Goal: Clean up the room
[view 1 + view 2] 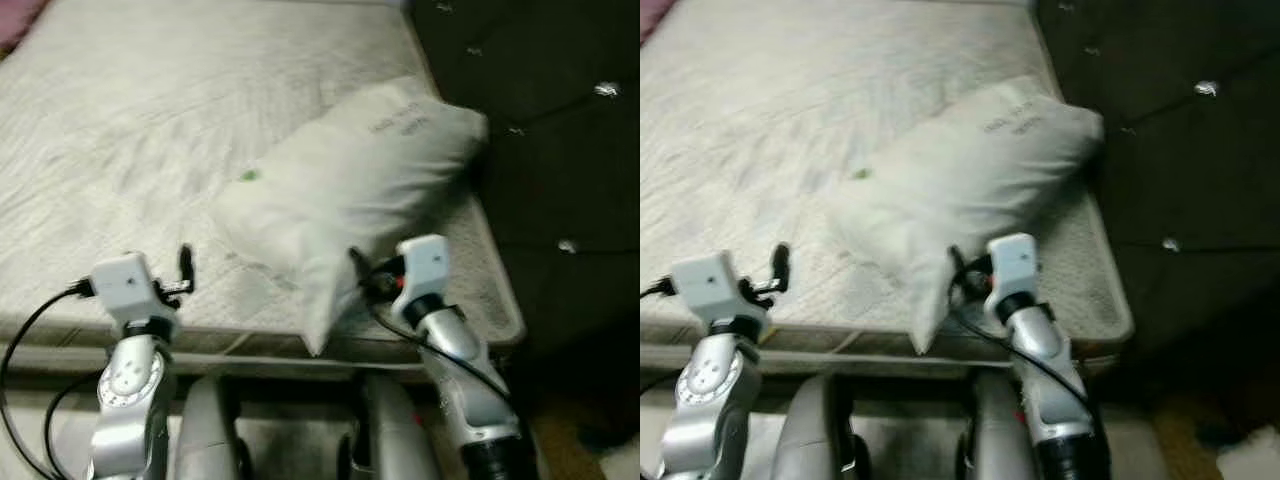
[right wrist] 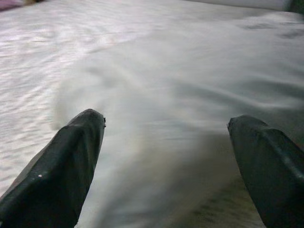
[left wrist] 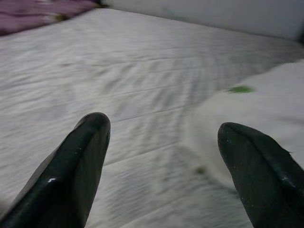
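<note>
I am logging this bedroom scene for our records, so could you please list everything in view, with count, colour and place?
mattress: one, off-white quilted, bare, spread out ahead of the robot.
pillow: one, white, with a small green mark and faint print, lying slantwise on the mattress's right side, one corner reaching over the near edge.
headboard: one, dark, tufted with shiny buttons, along the mattress's right.
pink cloth: one patch, at the mattress's far left corner.
left gripper: one, black fingers open, above the mattress's near edge, left of the pillow.
right gripper: one, black fingers open, pointed at the pillow's near end.
</note>
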Available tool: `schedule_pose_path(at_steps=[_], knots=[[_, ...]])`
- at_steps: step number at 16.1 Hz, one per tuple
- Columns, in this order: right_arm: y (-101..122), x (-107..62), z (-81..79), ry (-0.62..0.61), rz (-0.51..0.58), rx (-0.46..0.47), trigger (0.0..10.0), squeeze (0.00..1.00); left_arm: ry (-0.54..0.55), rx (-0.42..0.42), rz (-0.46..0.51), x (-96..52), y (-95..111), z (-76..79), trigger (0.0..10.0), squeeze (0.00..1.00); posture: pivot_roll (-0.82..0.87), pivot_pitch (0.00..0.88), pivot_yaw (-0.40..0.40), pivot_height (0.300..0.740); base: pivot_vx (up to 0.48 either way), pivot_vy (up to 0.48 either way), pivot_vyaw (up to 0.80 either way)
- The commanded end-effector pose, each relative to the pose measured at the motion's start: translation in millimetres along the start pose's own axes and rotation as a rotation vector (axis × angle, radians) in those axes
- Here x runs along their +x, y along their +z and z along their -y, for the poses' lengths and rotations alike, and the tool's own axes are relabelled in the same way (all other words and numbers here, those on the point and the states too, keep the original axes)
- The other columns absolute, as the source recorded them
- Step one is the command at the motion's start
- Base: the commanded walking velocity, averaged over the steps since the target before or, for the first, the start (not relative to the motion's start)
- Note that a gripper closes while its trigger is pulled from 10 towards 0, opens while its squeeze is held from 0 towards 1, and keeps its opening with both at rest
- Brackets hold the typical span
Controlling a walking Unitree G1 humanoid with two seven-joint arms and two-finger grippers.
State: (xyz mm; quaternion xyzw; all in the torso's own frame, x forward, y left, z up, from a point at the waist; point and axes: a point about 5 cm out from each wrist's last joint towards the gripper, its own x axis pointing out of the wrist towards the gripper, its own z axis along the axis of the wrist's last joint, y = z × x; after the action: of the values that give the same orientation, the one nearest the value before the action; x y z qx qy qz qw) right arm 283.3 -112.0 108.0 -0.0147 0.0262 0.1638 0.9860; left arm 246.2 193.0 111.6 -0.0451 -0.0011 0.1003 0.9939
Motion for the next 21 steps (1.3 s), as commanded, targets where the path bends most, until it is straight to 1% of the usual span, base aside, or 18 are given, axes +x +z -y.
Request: schedule_pose_path(at_steps=[1,8,10,11,13,14,15,17,18,19,21], knots=[[-1.1,-1.0,1.5,0.002,-0.013,0.003,10.0,0.0,0.005,0.005,-0.024,-1.5,-4.3,-0.3,10.0,0.0,0.04,0.128,-0.011,0.548,0.0,0.0,0.0],[-5.1,0.3,0.2,0.024,-0.042,0.016,10.0,0.0,0.01,0.01,-0.027,-1.4,-4.6,0.5,10.0,0.0,0.05,0.126,-0.011,0.548,0.0,0.0,0.0],[-7.8,2.6,-1.7,0.059,-0.08,0.025,10.0,0.0,0.017,0.011,-0.025,-1.4,-4.3,-0.1,10.0,0.0,0.05,0.126,-0.013,0.548,0.0,0.0,0.0],[-8.3,8.4,-5.2,0.126,-0.114,-0.008,10.0,0.0,0.02,0.011,-0.024,-1.2,-4.1,0.1,10.0,0.0,0.05,0.126,-0.012,0.548,0.0,0.0,0.0],[-11.0,17.8,-8.5,0.19,-0.171,-0.025,10.0,0.0,0.023,0.01,-0.026,-1.5,-3.4,0.5,10.0,0.0,0.06,0.127,-0.011,0.548,0.0,0.0,0.0],[-12.2,28.0,-11.3,0.228,-0.193,-0.047,10.0,0.0,0.023,0.013,-0.035,-2.7,-3.2,-0.5,10.0,0.0,0.07,0.133,-0.011,0.548,0.0,0.0,0.0],[-10.8,35.3,-13.8,0.247,-0.191,-0.071,10.0,0.0,0.027,0.019,-0.042,-3.6,-3.7,-2.3,10.0,0.0,0.08,0.146,-0.01,0.548,0.0,0.0,0.0],[-5.1,51.6,-19.8,0.245,-0.19,-0.067,10.0,0.0,0.035,0.029,-0.042,-7.0,-1.7,-7.6,10.0,0.0,0.1,0.133,-0.015,0.548,0.0,0.0,0.0],[-4.1,53.6,-20.2,0.241,-0.19,-0.068,10.0,0.0,0.038,0.032,-0.042,-7.4,-1.3,-8.3,10.0,0.0,0.12,0.133,-0.018,0.548,0.0,0.0,0.0],[-0.6,66.2,-20.9,0.182,-0.208,-0.054,10.0,0.0,0.063,0.04,-0.042,-12.5,-0.2,-13.9,10.0,0.0,0.15,0.137,-0.026,0.548,0.0,0.0,0.0],[2.1,74.2,-19.4,0.112,-0.233,0.014,10.0,0.0,0.08,0.048,-0.049,-17.8,-0.3,-18.2,10.0,0.0,0.17,0.14,-0.032,0.548,0.0,0.0,0.0]])
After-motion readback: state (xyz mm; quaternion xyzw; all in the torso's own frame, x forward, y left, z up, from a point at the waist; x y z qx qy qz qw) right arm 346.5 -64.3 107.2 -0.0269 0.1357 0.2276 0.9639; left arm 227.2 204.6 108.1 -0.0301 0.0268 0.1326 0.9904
